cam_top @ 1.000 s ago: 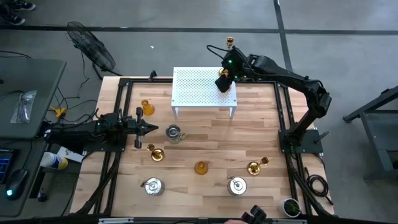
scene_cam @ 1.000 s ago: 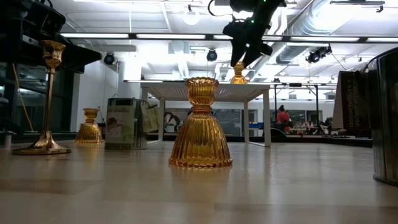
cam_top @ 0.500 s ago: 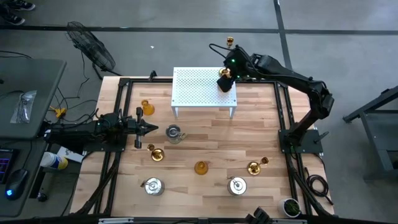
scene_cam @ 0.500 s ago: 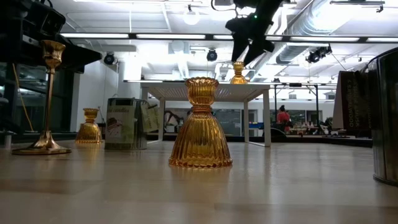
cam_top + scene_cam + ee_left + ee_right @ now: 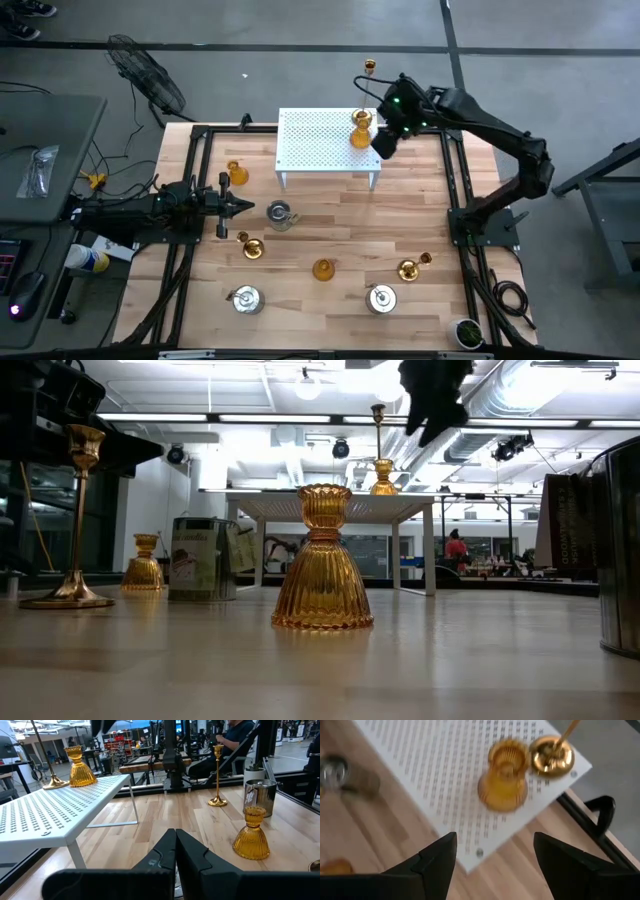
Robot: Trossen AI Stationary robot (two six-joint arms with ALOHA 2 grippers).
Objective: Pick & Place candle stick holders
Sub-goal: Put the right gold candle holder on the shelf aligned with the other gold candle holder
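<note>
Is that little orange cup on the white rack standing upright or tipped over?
Upright. The amber cup stands on its wide base on the white rack, beside a gold candlestick; the open right gripper is clear of it.

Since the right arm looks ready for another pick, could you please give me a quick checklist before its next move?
1. Amber cup upright on the white rack: ok.
2. Right gripper open and empty: ok.
3. Right gripper clear of the tall gold candlestick beside the cup: ok.
4. Left gripper shut, waiting at the table's left side: ok.
5. Next holder, the amber cup on the table, standing upright: ok.
</note>
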